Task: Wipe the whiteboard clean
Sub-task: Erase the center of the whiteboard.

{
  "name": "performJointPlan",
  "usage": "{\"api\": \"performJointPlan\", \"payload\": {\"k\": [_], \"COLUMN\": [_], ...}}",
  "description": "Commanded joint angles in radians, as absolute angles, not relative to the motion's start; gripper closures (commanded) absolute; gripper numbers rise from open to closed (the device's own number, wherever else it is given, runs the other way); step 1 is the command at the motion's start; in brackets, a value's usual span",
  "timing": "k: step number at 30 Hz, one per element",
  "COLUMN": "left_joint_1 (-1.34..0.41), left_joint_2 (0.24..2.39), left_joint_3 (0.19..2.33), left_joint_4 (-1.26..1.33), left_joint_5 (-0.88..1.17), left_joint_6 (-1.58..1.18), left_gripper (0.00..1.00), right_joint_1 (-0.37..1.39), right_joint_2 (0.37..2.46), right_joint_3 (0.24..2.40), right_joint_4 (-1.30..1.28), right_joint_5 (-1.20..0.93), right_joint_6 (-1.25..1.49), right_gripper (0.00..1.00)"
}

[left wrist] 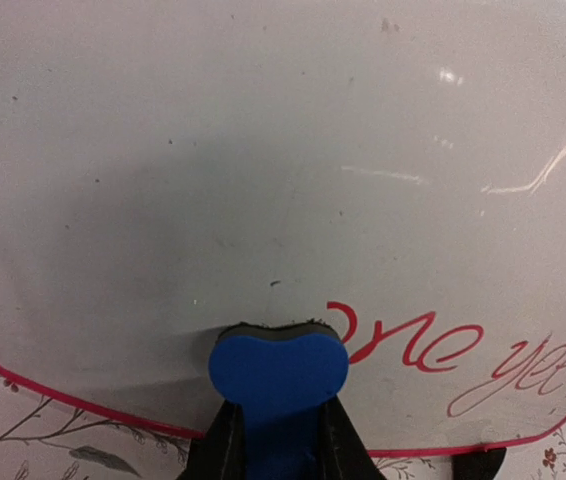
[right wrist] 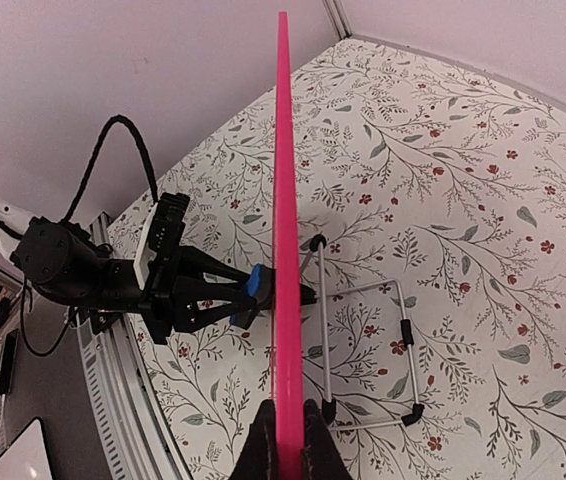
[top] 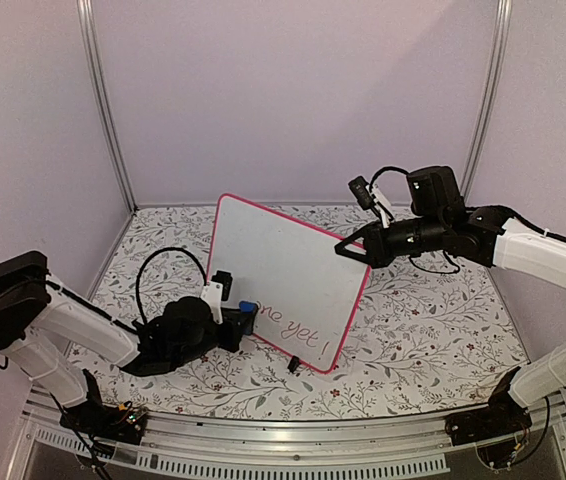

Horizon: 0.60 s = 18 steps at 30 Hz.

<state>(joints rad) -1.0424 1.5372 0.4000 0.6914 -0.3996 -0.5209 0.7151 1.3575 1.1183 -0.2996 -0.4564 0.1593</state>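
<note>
The whiteboard point(top: 283, 270), white with a pink frame, stands tilted mid-table on its wire stand point(right wrist: 363, 350). Red handwriting point(top: 298, 325) runs along its lower right part and also shows in the left wrist view point(left wrist: 433, 350). My left gripper point(top: 235, 322) is shut on a blue eraser point(left wrist: 278, 368) whose dark felt presses on the board just left of the writing. My right gripper point(top: 355, 250) is shut on the board's top right edge; in its wrist view the fingers point(right wrist: 263, 450) pinch the pink frame point(right wrist: 283, 250), seen edge-on. The eraser shows there too point(right wrist: 259, 285).
The floral tablecloth point(top: 413, 330) covers the table. Pale walls and metal corner posts point(top: 103, 100) close in the back and sides. A metal rail point(top: 293, 440) runs along the near edge.
</note>
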Motion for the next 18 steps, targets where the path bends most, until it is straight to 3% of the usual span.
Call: {"api": "performJointPlan", "payload": {"k": [1,18], "left_joint_1": [-1.065,-1.099], "left_joint_2": [1.571,1.610], "left_joint_3": [0.373,0.357], "left_joint_4": [0.659,0.677], "left_joint_5": [-0.371,-0.377], "left_joint_6": [-0.546,-0.574], "left_gripper": [0.95,0.95], "right_joint_1": [0.739,0.739], "right_joint_2": [1.381,1.378], "right_joint_3": [1.102,1.103], "right_joint_4": [-0.374,-0.378], "right_joint_5": [-0.518,-0.517], "right_joint_6": [0.085,0.086], "right_gripper": [1.00,1.00]}}
